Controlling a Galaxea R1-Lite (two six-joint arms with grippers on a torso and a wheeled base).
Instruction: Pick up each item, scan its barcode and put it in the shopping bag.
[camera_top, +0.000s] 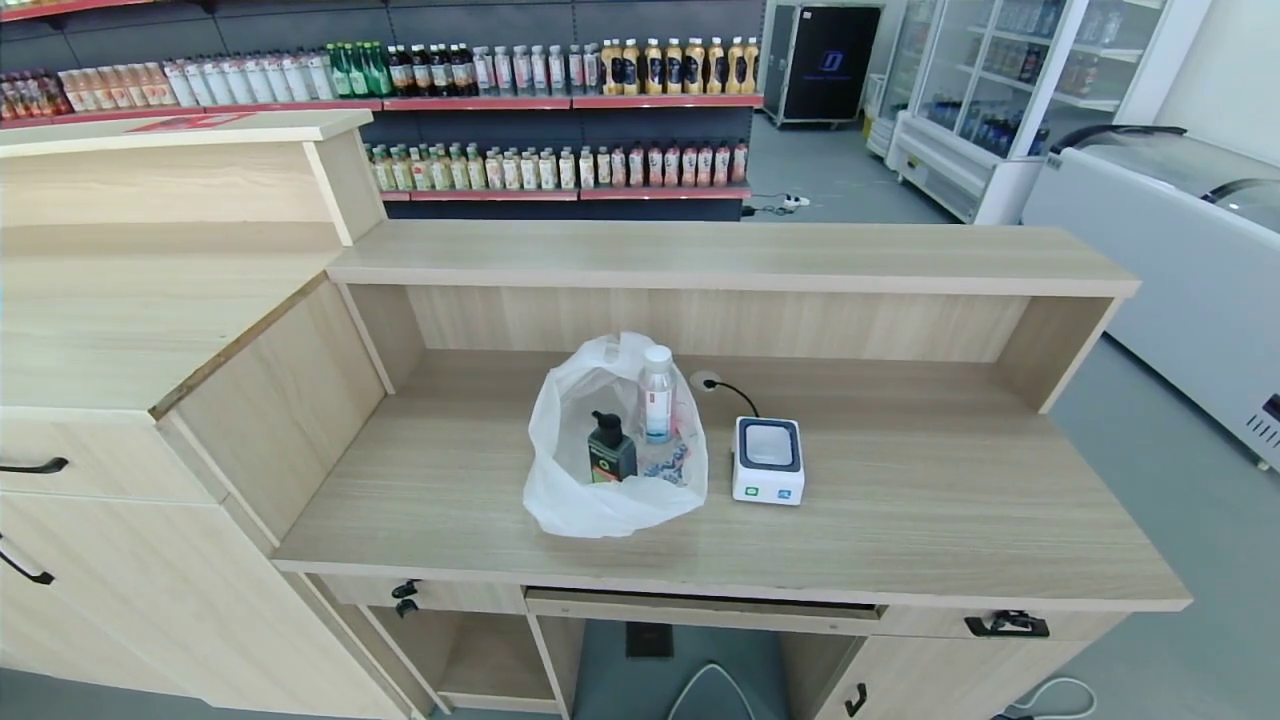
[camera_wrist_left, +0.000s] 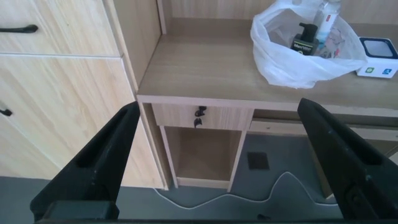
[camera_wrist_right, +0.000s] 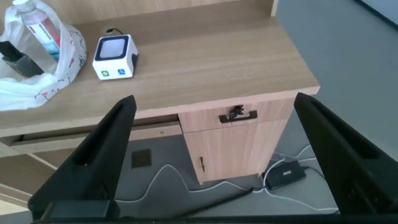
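Note:
A white plastic shopping bag (camera_top: 600, 500) stands open on the wooden counter (camera_top: 900, 500). Inside it are a dark pump bottle (camera_top: 610, 450) and a clear bottle with a white cap (camera_top: 657, 395). Right of the bag sits the white barcode scanner (camera_top: 768, 458) with its dark window facing up. The left wrist view has the bag (camera_wrist_left: 292, 62), pump bottle (camera_wrist_left: 303, 42) and scanner (camera_wrist_left: 378, 57) far off. My left gripper (camera_wrist_left: 217, 162) hangs open above the level of the counter's front edge, holding nothing. My right gripper (camera_wrist_right: 211, 162) is open too, high before the counter, with bag (camera_wrist_right: 25, 87) and scanner (camera_wrist_right: 114, 56) beyond.
A raised shelf (camera_top: 730, 255) runs along the back of the counter, and a taller cabinet (camera_top: 150, 300) flanks it on the left. Drawers with black handles (camera_wrist_right: 236, 114) and a cable on the floor (camera_wrist_right: 186, 186) lie under the counter. Store shelves of bottles (camera_top: 560, 70) stand behind.

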